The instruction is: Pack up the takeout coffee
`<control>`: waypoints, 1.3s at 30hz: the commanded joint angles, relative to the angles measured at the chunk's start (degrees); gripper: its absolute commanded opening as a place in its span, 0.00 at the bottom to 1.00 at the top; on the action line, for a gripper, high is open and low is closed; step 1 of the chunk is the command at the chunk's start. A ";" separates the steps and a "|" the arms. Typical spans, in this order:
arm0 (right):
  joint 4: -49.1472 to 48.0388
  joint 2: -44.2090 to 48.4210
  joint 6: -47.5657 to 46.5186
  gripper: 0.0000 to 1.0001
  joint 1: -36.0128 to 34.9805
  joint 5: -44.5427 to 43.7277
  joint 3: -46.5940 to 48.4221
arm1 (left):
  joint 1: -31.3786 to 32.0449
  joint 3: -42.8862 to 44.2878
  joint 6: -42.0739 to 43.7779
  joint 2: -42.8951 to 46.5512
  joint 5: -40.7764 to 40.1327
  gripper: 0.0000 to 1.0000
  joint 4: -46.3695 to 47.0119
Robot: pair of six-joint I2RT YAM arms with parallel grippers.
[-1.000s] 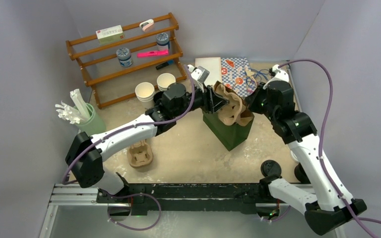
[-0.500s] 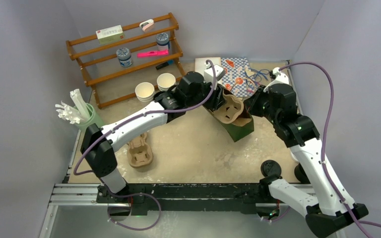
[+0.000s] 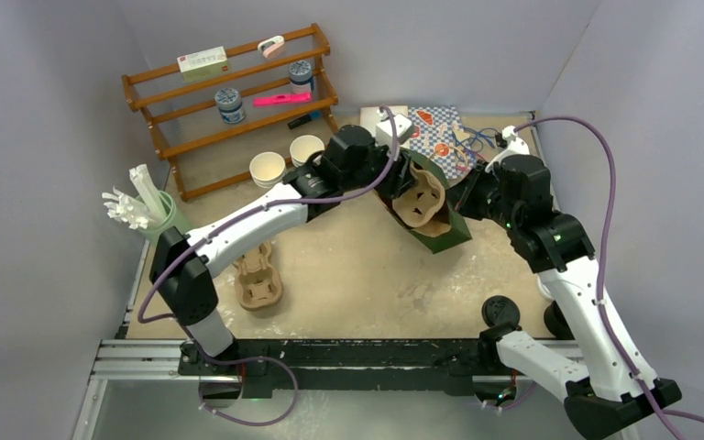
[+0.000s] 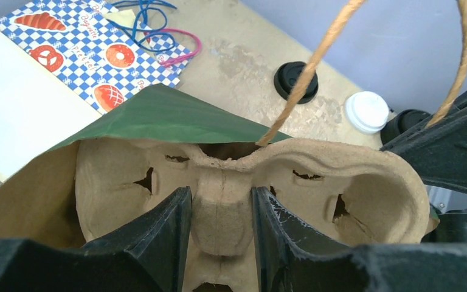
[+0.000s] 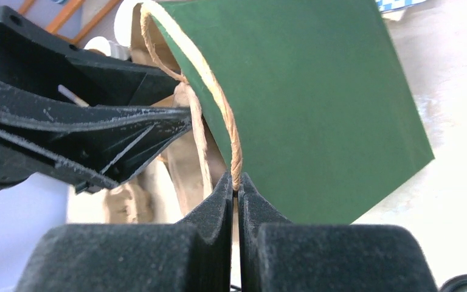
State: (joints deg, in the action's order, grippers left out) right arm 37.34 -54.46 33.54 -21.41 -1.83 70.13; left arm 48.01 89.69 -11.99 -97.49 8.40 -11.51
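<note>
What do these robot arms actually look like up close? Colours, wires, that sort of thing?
Both the left arm and the right arm have smooth white shells between chunky black joints. A purple cable loops loosely along each. The left gripper and right gripper are matte black, each with two wedge-shaped fingers, scuffed pale along the edges.

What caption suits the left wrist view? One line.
Left hand grips pulp cup carrier at mouth of green bag.

From where I stand: two pulp cup carriers (image 3: 258, 282) (image 3: 422, 203), two open paper cups (image 3: 268, 168) (image 3: 306, 148), two small jars (image 3: 230, 104) (image 3: 302, 73), one green paper bag (image 5: 316, 91).
</note>
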 commanded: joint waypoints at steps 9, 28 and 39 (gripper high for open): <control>-0.85 1.33 14.30 0.02 -0.21 13.04 4.05 | -4.33 -13.60 0.22 14.04 5.06 0.29 17.32; -3.06 -1.73 27.33 0.00 -0.22 22.48 -1.76 | -4.24 -11.45 14.36 23.29 -2.76 0.29 -15.77; -1.98 -3.60 22.52 0.12 -0.21 14.57 -0.94 | -2.39 -10.44 22.41 16.01 -2.25 0.29 -14.49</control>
State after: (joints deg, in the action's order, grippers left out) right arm 34.28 -57.19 59.29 -21.47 16.69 66.72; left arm 44.40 76.47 4.43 -78.65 8.43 -26.22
